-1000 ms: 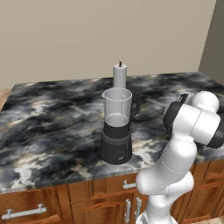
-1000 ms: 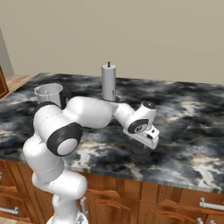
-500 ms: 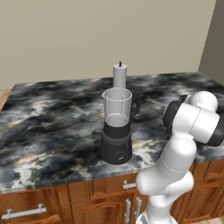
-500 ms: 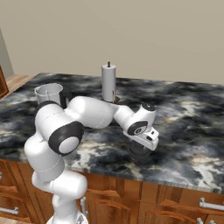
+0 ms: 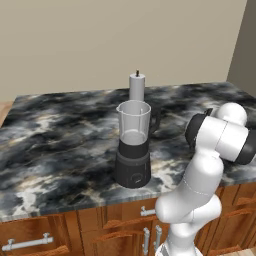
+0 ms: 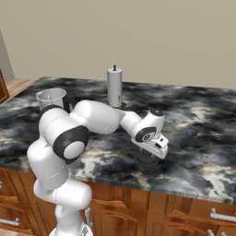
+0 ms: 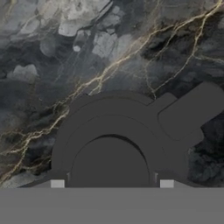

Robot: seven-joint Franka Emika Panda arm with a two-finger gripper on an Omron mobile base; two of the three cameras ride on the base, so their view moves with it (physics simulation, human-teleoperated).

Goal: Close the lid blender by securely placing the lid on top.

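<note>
The blender [image 5: 133,147] stands on the counter with its clear jar open at the top; its jar rim also shows behind my arm [image 6: 51,97]. The dark round lid [image 7: 109,131] lies flat on the marble, to the right of the blender, with a tab sticking out to one side. My gripper [image 7: 111,183] is directly over it, one tip on each side of the raised centre knob, open, with a gap to it. From the right base view the gripper [image 6: 151,156] reaches down to the counter onto the lid [image 6: 144,161].
A slim grey cylinder [image 5: 137,87] with a black pin stands behind the blender, also seen at the back [image 6: 114,87]. The marble counter [image 5: 60,135] stretches left and right, with wooden drawers [image 6: 193,216] below its front edge.
The jaws are still open around the lid's centre knob. The arm has moved down slightly and the blender has stayed where it was.
</note>
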